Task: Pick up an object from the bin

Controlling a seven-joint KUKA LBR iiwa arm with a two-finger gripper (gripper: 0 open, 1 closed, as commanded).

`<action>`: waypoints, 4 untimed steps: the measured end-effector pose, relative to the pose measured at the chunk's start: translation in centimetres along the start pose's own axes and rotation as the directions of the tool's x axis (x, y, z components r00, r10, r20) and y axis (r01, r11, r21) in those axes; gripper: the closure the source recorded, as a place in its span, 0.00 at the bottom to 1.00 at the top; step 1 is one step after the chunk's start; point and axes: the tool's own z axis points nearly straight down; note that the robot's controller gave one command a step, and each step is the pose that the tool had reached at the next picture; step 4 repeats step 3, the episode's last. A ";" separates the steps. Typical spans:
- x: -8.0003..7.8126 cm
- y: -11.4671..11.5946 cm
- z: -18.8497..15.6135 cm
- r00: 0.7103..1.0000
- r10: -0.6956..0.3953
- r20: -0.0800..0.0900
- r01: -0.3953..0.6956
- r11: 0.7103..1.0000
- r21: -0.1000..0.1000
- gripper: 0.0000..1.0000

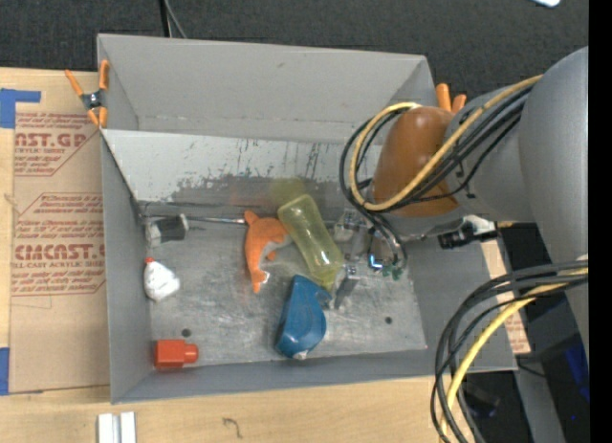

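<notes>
My gripper (pixel 346 280) is low in the bin's right half, under the orange wrist cover. It is right beside the lower end of a pale yellow-green translucent bottle (pixel 308 232), which lies slanted in the middle of the bin. Just below the gripper lies a blue rounded object (pixel 301 317), close to the bin's front wall. An orange fish-shaped toy (pixel 260 246) lies against the bottle's left side. Whether the gripper touches the bottle I cannot tell.
A red-orange block (pixel 175 353) lies in the front left corner. A white lump (pixel 160 281) sits at the left wall. A small dark-and-grey piece (pixel 168 229) with a thin rod lies at the back left. The arm and its cables cover the bin's right side.
</notes>
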 end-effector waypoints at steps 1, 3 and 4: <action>-0.1 1.1 0.0 0.984 -0.178 0.009 0.178 0.984 -0.001 1.00; -0.3 -6.9 -13.7 0.991 -0.135 -0.002 0.135 0.991 -0.002 1.00; -0.3 -6.9 -13.7 0.991 -0.135 -0.002 0.135 0.991 -0.002 1.00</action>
